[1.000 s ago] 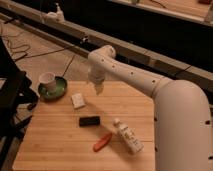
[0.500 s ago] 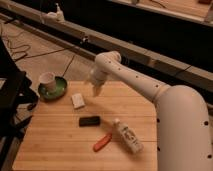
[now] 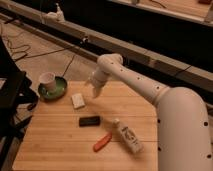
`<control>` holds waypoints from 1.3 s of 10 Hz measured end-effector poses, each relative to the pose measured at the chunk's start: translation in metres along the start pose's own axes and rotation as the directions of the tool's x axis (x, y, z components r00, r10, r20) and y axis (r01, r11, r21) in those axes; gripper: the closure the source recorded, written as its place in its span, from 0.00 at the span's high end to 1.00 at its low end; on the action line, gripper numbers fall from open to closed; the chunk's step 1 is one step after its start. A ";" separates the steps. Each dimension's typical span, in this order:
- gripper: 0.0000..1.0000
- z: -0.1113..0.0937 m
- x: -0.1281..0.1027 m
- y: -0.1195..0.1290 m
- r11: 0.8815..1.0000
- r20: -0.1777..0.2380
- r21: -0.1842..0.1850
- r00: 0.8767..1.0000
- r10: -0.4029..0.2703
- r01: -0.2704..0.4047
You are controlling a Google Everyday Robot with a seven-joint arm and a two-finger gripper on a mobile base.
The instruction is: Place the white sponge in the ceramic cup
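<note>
White sponge [image 3: 77, 100] lies flat on the wooden table [image 3: 55, 147], toward its far left, untouched and free on all sides. The ceramic cup [image 3: 47, 79] stands upright on the green plate [image 3: 60, 91], just left of and beyond the sponge, its mouth clear. The gripper [image 3: 95, 91] hangs above the table a little to the right of the sponge and slightly farther back, pointing down; whether it is apart or together cannot be told, but it carries nothing. The step in hand looks like the approach for the pick, with the grasp not yet made. The next move calls for shifting the gripper left and nearer until it is over the sponge, then lowering to straddle the soft block. A black slab [image 3: 89, 121], a white bottle [image 3: 127, 136] and an orange tool [image 3: 102, 141] lie nearer, out of that path.
</note>
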 end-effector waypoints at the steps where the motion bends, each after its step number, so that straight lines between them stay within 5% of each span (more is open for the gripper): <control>1: 0.62 0.000 0.000 0.000 1.000 -0.001 0.000 1.000 -0.001 0.001; 4: 0.62 0.012 -0.012 0.009 0.999 0.030 -0.021 0.999 0.044 -0.044; 8: 0.62 0.042 -0.061 0.022 0.992 0.160 -0.088 0.982 0.103 -0.089; 13: 0.62 0.079 -0.060 0.020 0.974 0.210 -0.102 0.953 0.219 -0.202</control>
